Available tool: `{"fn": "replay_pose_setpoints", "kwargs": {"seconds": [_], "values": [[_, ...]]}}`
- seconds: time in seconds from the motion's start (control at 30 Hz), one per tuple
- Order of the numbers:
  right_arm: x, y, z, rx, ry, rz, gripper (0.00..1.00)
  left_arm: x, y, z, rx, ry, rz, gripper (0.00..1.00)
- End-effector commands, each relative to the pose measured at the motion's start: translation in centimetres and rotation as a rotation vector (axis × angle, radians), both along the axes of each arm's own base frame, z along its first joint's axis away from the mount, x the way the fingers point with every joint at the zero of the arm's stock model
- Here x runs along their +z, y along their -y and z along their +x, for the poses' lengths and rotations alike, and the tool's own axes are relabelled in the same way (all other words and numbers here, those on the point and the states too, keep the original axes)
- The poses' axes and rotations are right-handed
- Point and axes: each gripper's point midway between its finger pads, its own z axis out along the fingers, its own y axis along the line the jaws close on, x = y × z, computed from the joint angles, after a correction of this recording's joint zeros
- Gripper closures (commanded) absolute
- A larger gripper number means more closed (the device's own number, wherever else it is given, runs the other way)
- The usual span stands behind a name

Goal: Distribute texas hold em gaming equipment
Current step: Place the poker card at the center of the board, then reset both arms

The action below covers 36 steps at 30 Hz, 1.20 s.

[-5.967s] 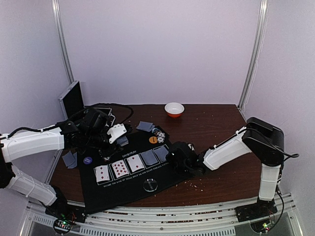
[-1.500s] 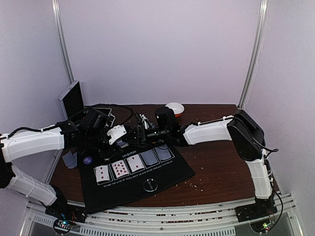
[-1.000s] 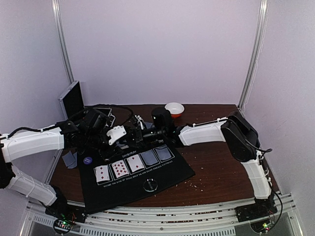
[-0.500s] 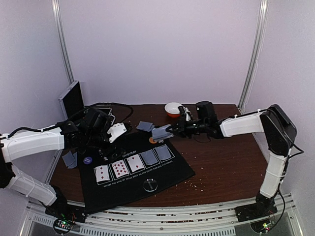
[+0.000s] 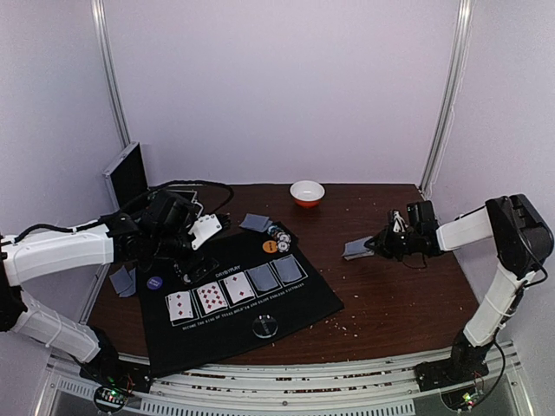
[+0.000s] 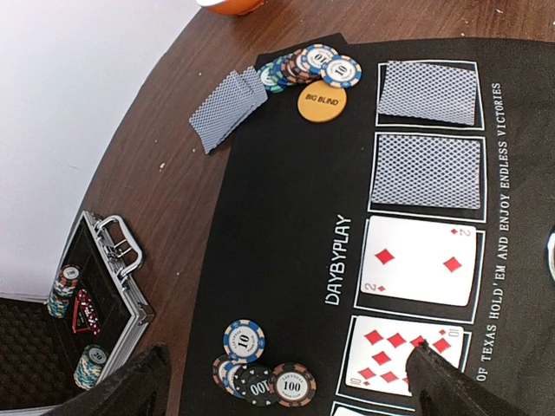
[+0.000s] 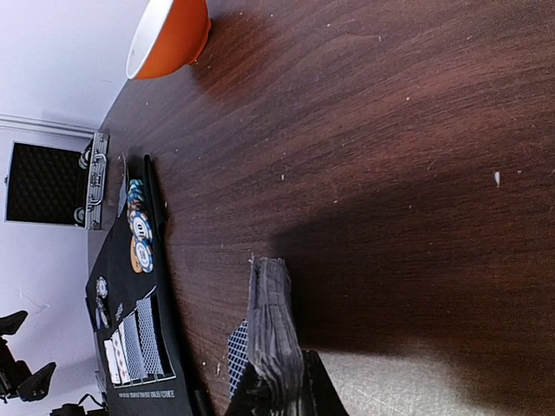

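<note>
The black mat [image 5: 234,308] carries three face-up red-pip cards [image 5: 211,296] and two face-down ones [image 5: 273,273]. My left gripper [image 5: 198,253] hangs open over the mat's left corner, with a small heap of striped chips [image 6: 260,377] lying loose between its fingers [image 6: 130,390]. Over the bare wood to the right, my right gripper [image 5: 377,245] is shut on a deck of grey-blue cards [image 5: 355,249], seen edge-on in the right wrist view [image 7: 273,334]. An orange disc [image 6: 322,102], more chips [image 6: 316,62] and fanned cards [image 6: 227,108] lie by the mat's far edge.
A white bowl with an orange base [image 5: 307,192] stands at the back centre. An open metal case [image 6: 95,295] with chips sits at the back left. A purple disc [image 5: 154,282] lies on the mat near its left edge, loose cards [image 5: 122,280] lie left of the mat, and a clear disc [image 5: 264,326] lies near its front.
My right gripper has swung from the mat's far edge out to the right side of the table with the deck in it. The left gripper has opened, leaving chips on the mat.
</note>
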Motion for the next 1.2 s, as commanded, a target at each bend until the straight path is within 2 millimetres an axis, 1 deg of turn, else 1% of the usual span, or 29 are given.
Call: {"fn": "replay_pose_setpoints", "kwargs": {"seconds": [0.0, 0.07, 0.2, 0.37, 0.47, 0.6, 0.67, 0.7, 0.73, 0.77, 0.87, 0.93, 0.97, 1.0, 1.07, 1.13, 1.17], "values": [[-4.1, 2.4, -1.9, -0.047, -0.111, -0.093, 0.9, 1.6, 0.5, 1.2, 0.024, 0.049, -0.034, 0.02], [-4.3, 2.8, -2.0, -0.057, -0.122, -0.104, 0.83, 1.5, 0.4, 1.3, 0.027, 0.048, -0.032, 0.02], [-4.8, 3.5, -2.2, -0.077, -0.138, -0.125, 0.72, 1.6, 0.4, 1.3, 0.027, 0.05, -0.032, 0.02], [-5.2, 4.1, -2.3, -0.095, -0.154, -0.132, 0.68, 1.6, 0.4, 1.2, 0.026, 0.052, -0.033, 0.02], [-4.9, 4.3, -2.1, -0.107, -0.146, -0.141, 0.64, 1.7, 0.4, 1.2, 0.026, 0.055, -0.035, 0.02], [-4.1, 5.5, -2.0, -0.144, -0.13, -0.204, 0.46, 1.7, 0.4, 1.3, 0.031, 0.056, -0.034, 0.02], [-3.1, 6.3, -1.7, -0.172, -0.103, -0.236, 0.34, 1.8, 0.1, 1.5, 0.048, 0.063, -0.03, 0.02], [-2.5, 6.7, -1.6, -0.188, -0.09, -0.256, 0.26, 1.9, -0.1, 1.7, 0.062, 0.071, -0.027, 0.02], [-1.8, 7.2, -1.4, -0.206, -0.071, -0.277, 0.08, 2.0, -0.3, 1.9, 0.081, 0.081, -0.021, 0.02], [-1.1, 7.7, -1.3, -0.226, -0.055, -0.299, 0.01, 2.0, -0.7, 2.2, 0.104, 0.089, -0.017, 0.02], [2.3, 9.4, -0.6, -0.282, 0.037, -0.374, 0.0, 2.8, -3.2, 4.1, 0.247, 0.126, -0.023, 0.02], [5.6, 10.5, -0.2, -0.325, 0.135, -0.426, 0.0, 4.1, -5.9, 5.9, 0.379, 0.163, -0.063, 0.02], [7.4, 11.2, 0.0, -0.347, 0.193, -0.456, 0.0, 5.2, -7.4, 6.9, 0.451, 0.186, -0.104, 0.02], [9.3, 11.7, 0.0, -0.366, 0.257, -0.482, 0.0, 6.3, -9.0, 7.6, 0.524, 0.213, -0.162, 0.02], [12.9, 12.5, -0.4, -0.395, 0.406, -0.52, 0.0, 9.6, -11.8, 8.3, 0.634, 0.308, -0.287, 0.02], [16.6, 13.3, -1.2, -0.445, 0.582, -0.55, 0.0, 13.2, -14.2, 7.8, 0.721, 0.453, -0.407, 0.02], [18.1, 13.7, -1.9, -0.473, 0.667, -0.561, 0.0, 14.5, -15.5, 7.1, 0.771, 0.532, -0.455, 0.02]]}}
